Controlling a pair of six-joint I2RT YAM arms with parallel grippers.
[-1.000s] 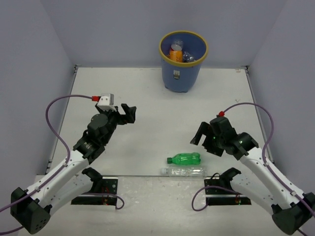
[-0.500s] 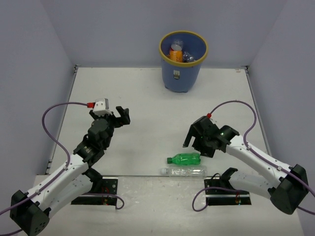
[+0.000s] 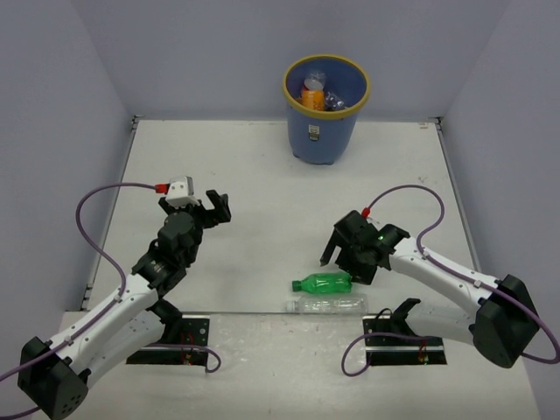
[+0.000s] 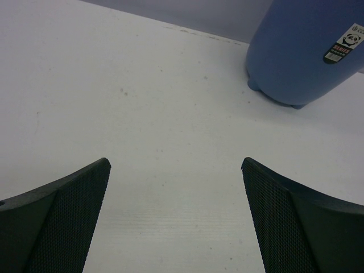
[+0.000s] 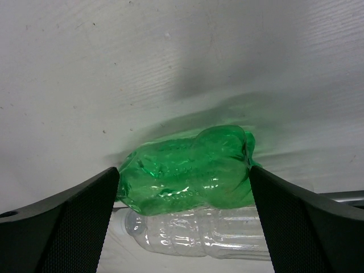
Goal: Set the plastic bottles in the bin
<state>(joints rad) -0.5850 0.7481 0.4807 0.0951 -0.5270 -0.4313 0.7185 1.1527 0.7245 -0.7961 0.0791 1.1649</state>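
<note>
- Since one second ago both arms have changed place: the left gripper has drawn back a little toward its own base and is now holding still, while the right gripper is swinging inward and down toward the bottles at the near edge.
- On the left, the left gripper is hovering over a bare part of the flat white table. Its jaws are standing wide apart with nothing between them. It is pointing toward the bin, and I think it is only waiting out of the way.
- At the far middle, the round blue plastic bin with the yellow rim is standing upright, well apart from both arms. A small orange bottle and some others are already lying inside it.
- Near the front edge, right of the middle, the small green plastic bottle is lying on its side with the cap to the left. The plain clear plastic bottle is lying just beside it on the near side, almost parallel.
- On the right, the right gripper is hanging just over the green bottle with its fingers spread wide, one at each side, not yet closing. It is probably approaching from the far side because the clear bottle is crowding the near side.
</note>
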